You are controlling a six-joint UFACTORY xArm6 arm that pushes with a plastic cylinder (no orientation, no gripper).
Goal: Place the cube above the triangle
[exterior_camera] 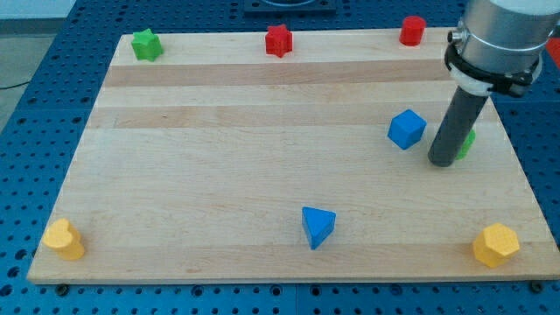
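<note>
A blue cube sits at the board's right, in the upper half. A blue triangle lies near the view's bottom, right of centre, well below and left of the cube. My tip rests on the board just right of the cube and slightly below it, with a small gap between them. A green block is mostly hidden behind the rod, on its right side.
A green star block, a red star block and a red cylinder line the top edge of the wooden board. Yellow blocks sit at the bottom left corner and bottom right corner.
</note>
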